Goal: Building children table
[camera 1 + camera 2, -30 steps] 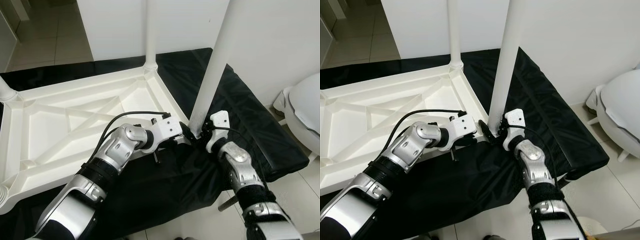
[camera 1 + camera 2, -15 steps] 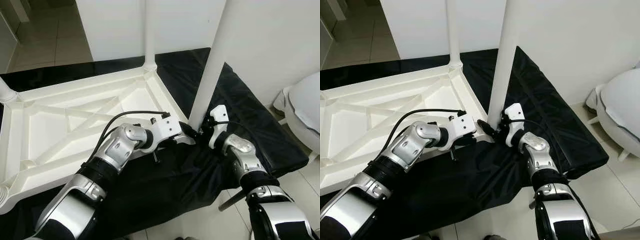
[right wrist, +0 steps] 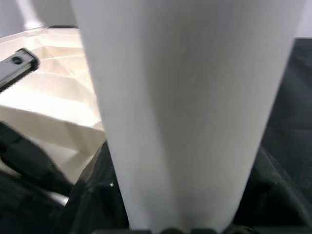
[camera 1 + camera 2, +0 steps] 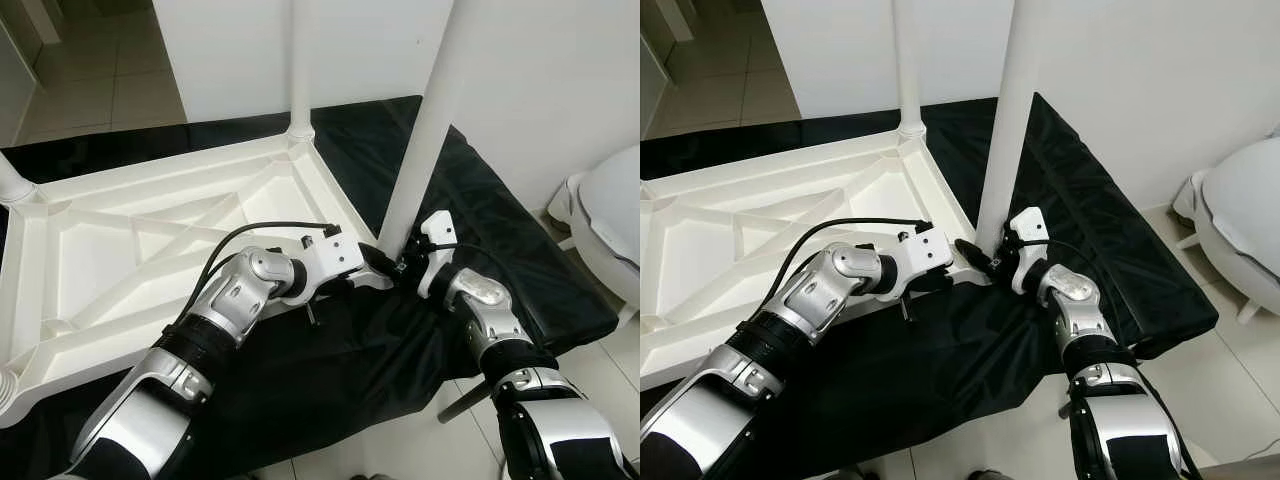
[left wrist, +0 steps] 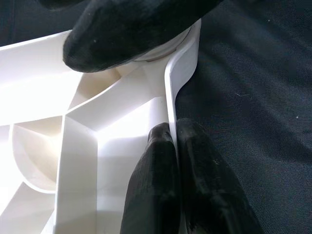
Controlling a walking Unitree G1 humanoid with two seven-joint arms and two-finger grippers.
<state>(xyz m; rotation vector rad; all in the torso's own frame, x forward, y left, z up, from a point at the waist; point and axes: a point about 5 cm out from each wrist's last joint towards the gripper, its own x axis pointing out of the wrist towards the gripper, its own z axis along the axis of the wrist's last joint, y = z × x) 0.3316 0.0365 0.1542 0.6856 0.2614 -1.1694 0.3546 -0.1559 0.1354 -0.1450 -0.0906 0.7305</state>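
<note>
The white plastic table point(image 4: 150, 250) lies upside down on a black cloth point(image 4: 480, 200). One white leg point(image 4: 298, 60) stands in the far corner. Another leg point(image 4: 425, 130) rises from the near right corner socket, leaning slightly. My right gripper point(image 4: 405, 262) is shut on that leg just above its base; in the right wrist view the leg point(image 3: 185, 112) sits between the dark fingers. My left gripper point(image 4: 375, 272) is shut on the table's rim point(image 5: 170, 97) right beside that corner, its fingers point(image 5: 151, 185) pinching the thin white edge.
A third leg stub point(image 4: 10, 180) stands at the table's left corner. A white rounded lid point(image 4: 610, 220) sits on the floor to the right. A grey rod point(image 4: 460, 400) lies under my right arm. A white wall point(image 4: 540, 80) is close behind.
My right wrist has shifted a little away from me at the leg's base, and the forearm has swung right. The left arm has stayed put.
</note>
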